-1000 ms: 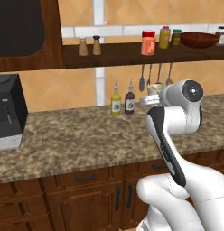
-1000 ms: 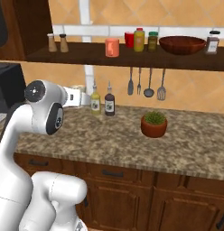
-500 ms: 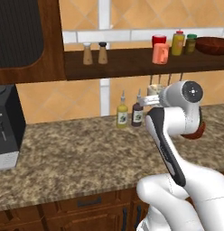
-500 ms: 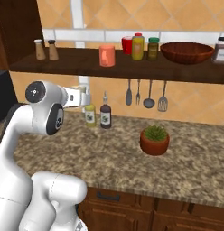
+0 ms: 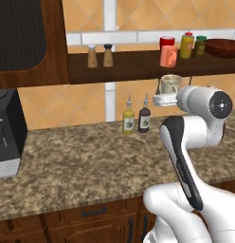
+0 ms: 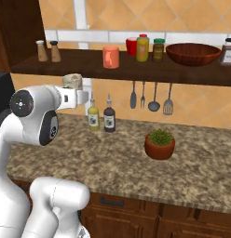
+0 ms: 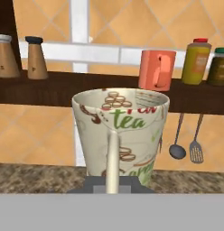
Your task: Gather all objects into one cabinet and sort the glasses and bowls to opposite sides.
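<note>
One pale cream patterned cup (image 7: pixel 120 135) sits clenched in our hand (image 5: pixel 163 98), held upright just below the long dark-brown wall shelf (image 5: pixel 138 66). We judge it light, rigid, breakable; its handle grip seems sound.

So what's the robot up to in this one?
The arm's gripper is shut on a cream tea-patterned cup, carried upright in the air just below the dark wooden wall shelf. On the shelf stand a salmon-orange cup and, farther right, a wide reddish-brown bowl. The cream cup is not yet on the shelf.
</note>
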